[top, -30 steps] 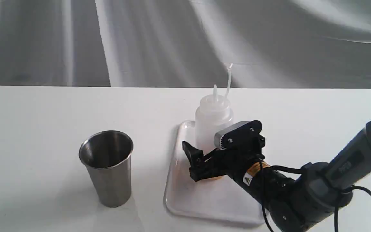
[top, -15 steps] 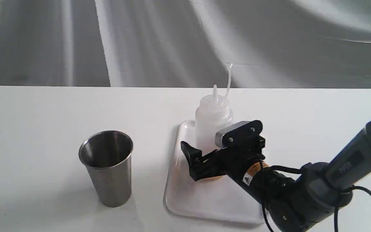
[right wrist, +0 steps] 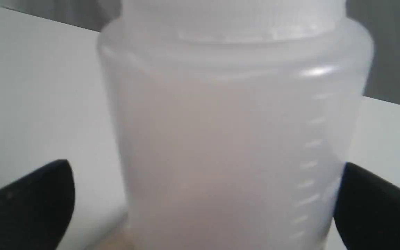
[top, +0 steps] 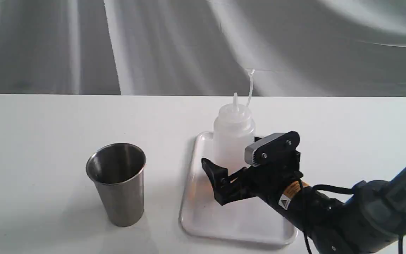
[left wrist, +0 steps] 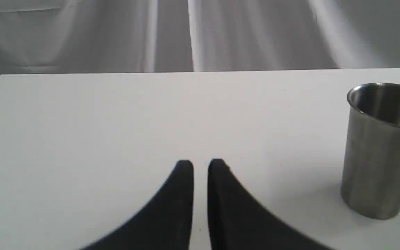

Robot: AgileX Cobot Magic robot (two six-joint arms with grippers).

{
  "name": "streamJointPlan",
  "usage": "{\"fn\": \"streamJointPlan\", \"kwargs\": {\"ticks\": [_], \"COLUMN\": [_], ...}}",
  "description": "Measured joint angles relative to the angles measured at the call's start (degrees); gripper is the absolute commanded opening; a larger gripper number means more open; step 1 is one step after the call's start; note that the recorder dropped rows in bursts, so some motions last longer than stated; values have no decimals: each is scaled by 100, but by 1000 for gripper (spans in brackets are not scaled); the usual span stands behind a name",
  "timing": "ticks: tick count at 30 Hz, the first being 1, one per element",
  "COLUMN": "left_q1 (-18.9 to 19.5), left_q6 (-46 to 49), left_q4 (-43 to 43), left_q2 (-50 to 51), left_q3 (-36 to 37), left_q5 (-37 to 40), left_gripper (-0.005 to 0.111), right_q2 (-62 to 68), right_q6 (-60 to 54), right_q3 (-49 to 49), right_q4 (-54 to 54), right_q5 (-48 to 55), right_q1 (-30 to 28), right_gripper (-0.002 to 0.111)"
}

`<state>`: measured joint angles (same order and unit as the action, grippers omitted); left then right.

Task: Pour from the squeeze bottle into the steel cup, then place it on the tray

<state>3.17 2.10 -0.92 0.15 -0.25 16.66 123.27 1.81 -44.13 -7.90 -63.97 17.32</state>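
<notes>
The squeeze bottle [top: 233, 135] stands upright on the far left part of the tray [top: 203, 227], right of centre in the exterior view, its cap strap [top: 250, 86] curling up beside the nozzle. The right gripper [right wrist: 207, 166] is spread wide around the bottle's lower body. One finger [right wrist: 30, 205] is clearly off the wall, while the other sits at the bottle's edge and contact cannot be judged. The gripper's body and arm hide the bottle's base and the tray's right side. The steel cup [top: 118, 183] stands alone at lower left on the white table [top: 48, 123], well apart from the tray. The left gripper [left wrist: 201, 165] is nearly pressed together, holding nothing.
</notes>
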Motion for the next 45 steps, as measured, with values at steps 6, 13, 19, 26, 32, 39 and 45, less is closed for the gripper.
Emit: {"fn": "streamJointPlan", "kwargs": {"ticks": [6,13,19,26,32,39,45], "left_q1": [0,0,0,0,0,0,0], "left_q6": [0,0,0,0,0,0,0], "left_q4": [0,0,0,0,0,0,0], "left_q2": [0,0,0,0,0,0,0], "left_q3": [0,0,0,0,0,0,0], "left_q5": [0,0,0,0,0,0,0], "left_gripper": [8,8,8,8,8,8,8], "right_q2": [-467,-1188,-1951,-2739,-3344,-4057,-4784], "right_q6": [0,210,458,1390,2097,2239,2320], "right_q3": [416,868,1301,1502,1768,2042,2173], "right_q4": [-52,-178,-414,-720,-1202,-1495,-1685], "right_q5": [179,1055,1283,2066,2477,2509,2509], "right_q1": [0,0,32,32,46,134,134], "right_gripper": [105,105,105,105,105,96,53]}}
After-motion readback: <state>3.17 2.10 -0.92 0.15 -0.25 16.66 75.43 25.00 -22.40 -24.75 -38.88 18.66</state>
